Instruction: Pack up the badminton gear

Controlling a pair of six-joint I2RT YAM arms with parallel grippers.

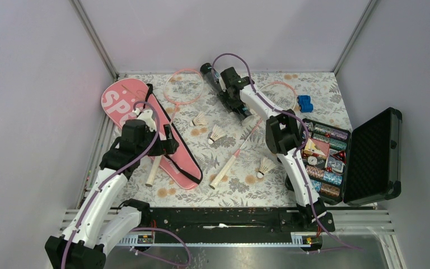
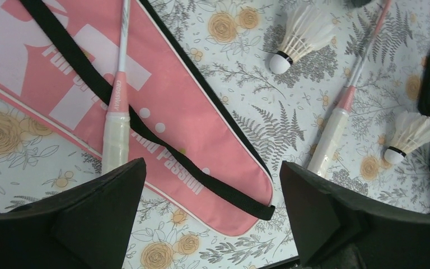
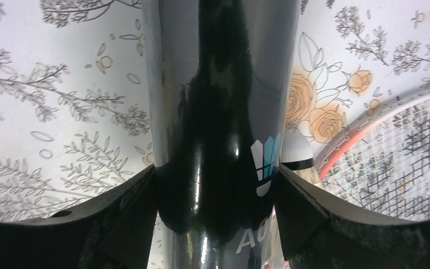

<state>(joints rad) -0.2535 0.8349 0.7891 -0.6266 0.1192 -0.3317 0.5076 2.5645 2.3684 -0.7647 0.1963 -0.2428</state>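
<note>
The long pink bag [image 1: 124, 101] lies at the left, and one pink racket's cream handle [image 2: 116, 134] rests across it. My left gripper [image 2: 213, 168] hovers open over the bag's narrow end [image 2: 168, 95], holding nothing. The second racket [image 1: 224, 168] lies diagonally mid-table, its head [image 3: 392, 162] beside the black tube [image 3: 218, 112]. My right gripper [image 3: 218, 174] is at the back, and both its fingers press the sides of the lying tube [image 1: 215, 78]. Three white shuttlecocks [image 1: 200, 119] [image 1: 217, 134] [image 1: 265, 166] lie loose on the floral cloth. A fourth's cork [image 3: 297, 154] peeks from behind the tube.
An open black case [image 1: 369, 157] full of patterned rolls stands at the right, close to the right arm. A small blue toy [image 1: 305, 103] sits at the back right. Grey walls close in the back and both sides.
</note>
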